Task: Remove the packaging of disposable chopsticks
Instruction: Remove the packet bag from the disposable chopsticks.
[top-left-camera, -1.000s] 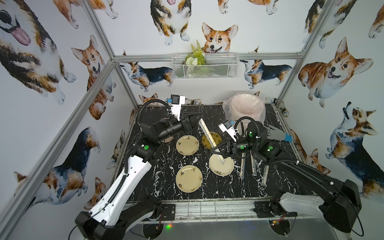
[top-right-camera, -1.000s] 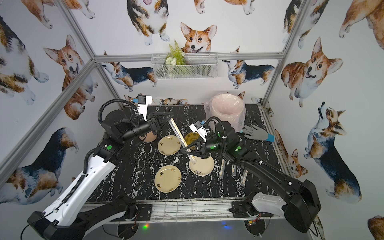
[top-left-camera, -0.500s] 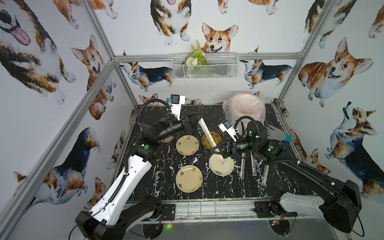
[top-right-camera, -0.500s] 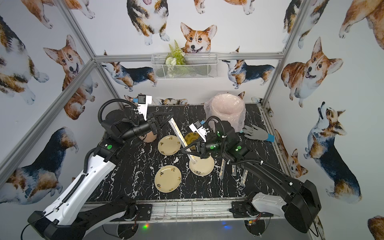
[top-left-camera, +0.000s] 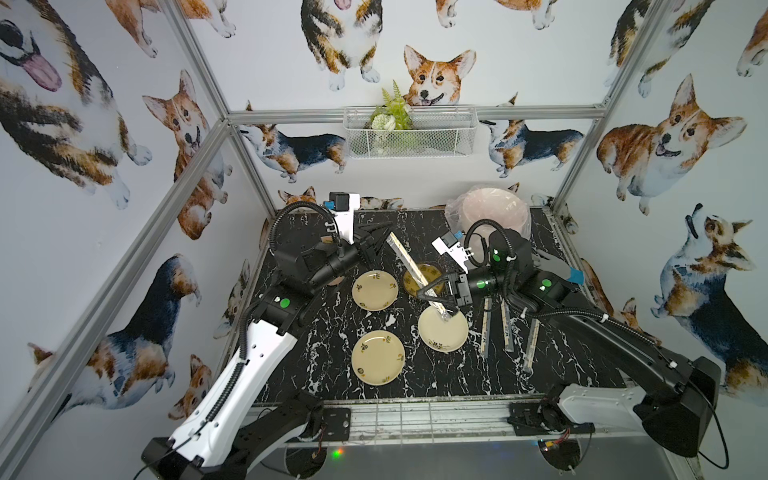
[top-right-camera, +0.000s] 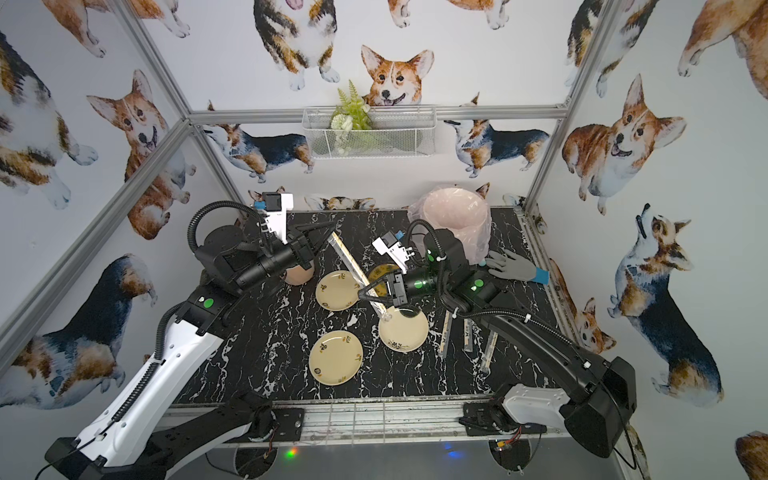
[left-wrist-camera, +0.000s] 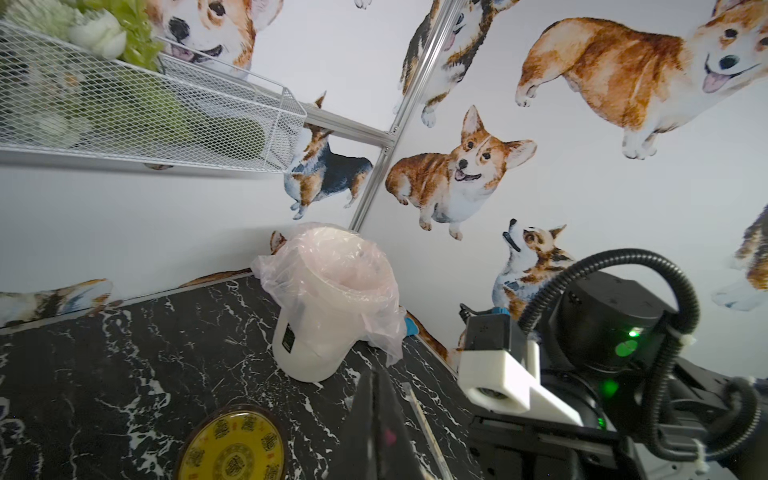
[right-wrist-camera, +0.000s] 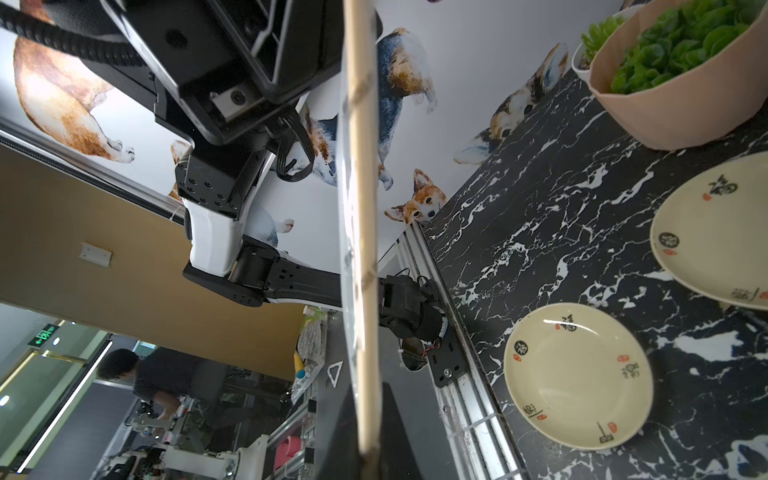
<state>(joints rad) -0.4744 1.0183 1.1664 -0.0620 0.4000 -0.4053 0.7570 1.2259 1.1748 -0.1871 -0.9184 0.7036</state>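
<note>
Two robot arms are working over a black marbled table (top-left-camera: 316, 332), sharing one wrapped pair of chopsticks (right-wrist-camera: 365, 249) between them. The right gripper (top-left-camera: 427, 294) is pinching the pair through its clear wrapper (top-left-camera: 409, 266), near the lower end and just above a cream plate (top-left-camera: 440, 338). A crumpled tail of the wrapper is poking out past the jaws. From there the pair is slanting upward and away, clear of the table, toward the left gripper (top-left-camera: 386, 229). That gripper's jaws are pressed together right at the far tip of the pair. It is not clear whether they are catching the wrapper's end or closing just beside it. In the left wrist view the stick is showing alongside the dark fingers (left-wrist-camera: 374, 424) rather than plainly between them.

Three more wrapped pairs (top-left-camera: 485, 328) are lying near one another on the table, on the robot's right of the plate. A bin with a pink liner (left-wrist-camera: 307, 345) is standing at the back corner.

The arms appear to be setting up the pull-apart on the first of four pairs, so the task is barely begun. Next, the left gripper needs a sure hold on the film. Then the arms should be drawing apart along the line of the sticks so the wrapper slides off without bending the wood. If the left jaws are holding nothing, they need reopening and closing again on the wrapper's end.
</note>
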